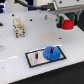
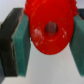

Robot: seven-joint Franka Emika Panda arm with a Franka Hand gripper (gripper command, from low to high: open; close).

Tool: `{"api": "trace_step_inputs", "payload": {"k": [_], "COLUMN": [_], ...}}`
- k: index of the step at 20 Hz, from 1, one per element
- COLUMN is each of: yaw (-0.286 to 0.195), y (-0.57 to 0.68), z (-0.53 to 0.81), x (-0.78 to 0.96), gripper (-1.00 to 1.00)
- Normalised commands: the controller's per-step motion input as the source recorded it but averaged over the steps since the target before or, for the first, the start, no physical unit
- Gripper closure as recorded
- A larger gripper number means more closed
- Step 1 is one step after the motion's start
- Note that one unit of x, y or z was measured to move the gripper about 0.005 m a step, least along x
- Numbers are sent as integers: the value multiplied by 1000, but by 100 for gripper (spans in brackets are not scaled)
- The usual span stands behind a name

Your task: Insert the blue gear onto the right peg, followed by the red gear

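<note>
The blue gear (image 1: 51,52) lies flat on the right half of the grey plate (image 1: 34,59) with a black border, where the right peg stands; the dark upper part of that peg sticks up through the gear. A thin dark pin (image 1: 37,53) rises from the plate's left half. At the exterior view's upper right, my gripper (image 1: 66,21) hangs above the table, shut on the red gear (image 1: 67,24). In the wrist view the red gear (image 2: 49,26) sits squeezed between the two teal pads (image 2: 20,34), its dark centre hole facing the camera.
A cream blocky object (image 1: 19,27) stands at the exterior view's left on the white table (image 1: 20,60). A small dark upright item (image 1: 47,17) is near the back middle. Dark equipment lines the back edge.
</note>
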Motion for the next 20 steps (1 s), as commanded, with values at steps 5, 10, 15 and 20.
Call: {"api": "trace_step_inputs", "payload": {"k": [5, 10, 15, 20], "yaw": [0, 0, 0, 0], "y": [-275, -250, -221, -159], "z": [108, 5, -47, -153], "x": [740, 626, 414, 136], "gripper": [100, 100, 100, 100]}}
